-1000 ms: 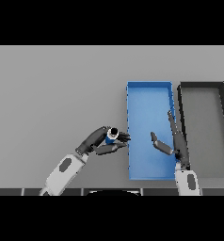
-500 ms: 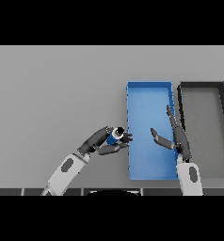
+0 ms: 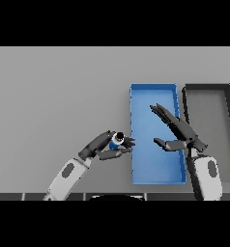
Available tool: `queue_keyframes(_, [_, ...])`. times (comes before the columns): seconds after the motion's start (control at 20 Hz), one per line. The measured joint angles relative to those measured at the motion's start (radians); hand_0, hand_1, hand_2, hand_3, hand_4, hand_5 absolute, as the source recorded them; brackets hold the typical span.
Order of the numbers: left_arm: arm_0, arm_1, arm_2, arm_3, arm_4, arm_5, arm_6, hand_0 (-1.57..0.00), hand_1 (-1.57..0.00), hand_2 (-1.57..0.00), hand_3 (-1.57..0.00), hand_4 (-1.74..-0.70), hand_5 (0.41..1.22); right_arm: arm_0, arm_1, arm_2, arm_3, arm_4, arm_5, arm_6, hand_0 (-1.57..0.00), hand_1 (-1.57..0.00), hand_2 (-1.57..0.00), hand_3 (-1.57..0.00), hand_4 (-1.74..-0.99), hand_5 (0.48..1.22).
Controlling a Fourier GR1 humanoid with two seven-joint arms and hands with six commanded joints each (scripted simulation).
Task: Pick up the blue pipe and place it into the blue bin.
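Left hand [image 3: 106, 146] has its fingers curled round the blue pipe [image 3: 117, 140], holding it just left of the blue bin [image 3: 153, 173], at the bin's near-left edge. The pipe appears clear of the table [image 3: 54, 96], though the view does not settle this. Right hand [image 3: 177, 131] is over the bin's right half, fingers straight and spread, holding nothing. A dark bin [image 3: 208, 88] stands just beside the blue bin, on its right.

The left hand [image 3: 103, 147] grips the blue pipe [image 3: 117, 141] just beside the blue bin [image 3: 153, 91]. The right hand [image 3: 177, 131] hovers flat above the bin, next to a dark bin [image 3: 207, 87].
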Motion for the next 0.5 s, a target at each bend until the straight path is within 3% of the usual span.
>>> queue_keyframes(0.1, [0.018,0.004,-0.001,-0.015,-0.008,-0.006,-0.008,-1.57,-1.57,-1.57,-1.57,-1.47,1.221,-0.040,-0.032,0.023,-0.033,-0.048,0.041,0.043,0.00,-0.01,-0.10,0.00,-1.261,0.560])
queue_keyframes(0.2, [0.000,-0.008,0.012,0.001,-0.025,0.000,0.013,-1.57,-1.57,-1.57,-1.57,-1.47,1.221,-0.078,-0.042,0.059,-0.071,-0.031,0.057,0.072,0.00,0.00,-0.08,0.00,-1.281,0.558])
queue_keyframes(0.35, [0.008,-0.011,0.014,-0.004,-0.037,-0.012,0.014,-1.57,-1.57,-1.57,-1.57,-1.47,1.221,-0.154,-0.032,0.119,-0.096,-0.024,0.081,0.116,0.00,0.00,-0.04,0.00,-1.298,0.559])
queue_keyframes(0.4, [0.012,-0.015,0.017,-0.001,-0.040,-0.014,0.003,-1.57,-1.57,-1.57,-1.57,-1.47,1.221,-0.167,-0.032,0.129,-0.103,-0.016,0.094,0.106,0.00,0.00,-0.04,0.00,-1.302,0.559])
queue_keyframes(0.5, [0.005,-0.029,0.018,0.010,-0.046,-0.026,0.002,-1.57,-1.57,-1.57,-1.57,-1.47,1.221,-0.213,-0.021,0.159,-0.103,-0.044,0.100,0.157,0.00,0.00,-0.04,0.00,-1.294,0.560])
